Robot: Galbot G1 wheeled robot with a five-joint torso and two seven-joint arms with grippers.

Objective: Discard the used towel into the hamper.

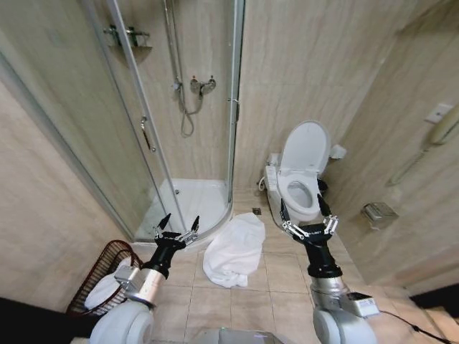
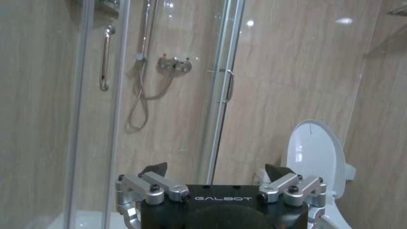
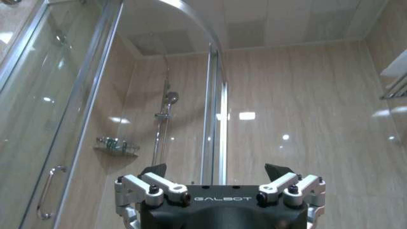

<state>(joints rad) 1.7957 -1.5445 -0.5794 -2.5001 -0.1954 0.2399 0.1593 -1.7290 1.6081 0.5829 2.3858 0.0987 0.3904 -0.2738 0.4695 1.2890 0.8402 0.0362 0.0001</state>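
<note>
A white towel (image 1: 234, 250) lies crumpled on the tiled floor between my two arms, in front of the shower's curved door. The hamper (image 1: 98, 276), a dark reddish-brown openwork basket, stands at the lower left by the wall, with something white inside it. My left gripper (image 1: 179, 223) is raised and open just left of the towel, empty. My right gripper (image 1: 305, 211) is raised and open to the towel's right, in front of the toilet, also empty. In the wrist views, the left gripper (image 2: 218, 170) and the right gripper (image 3: 216, 170) each point at the walls with jaws spread.
A glass shower cabin (image 1: 188, 115) with a white tray fills the back left. A white toilet (image 1: 300, 172) with its lid up stands at the back right. A paper holder (image 1: 379, 211) hangs on the right wall. Tiled floor lies free in front of the towel.
</note>
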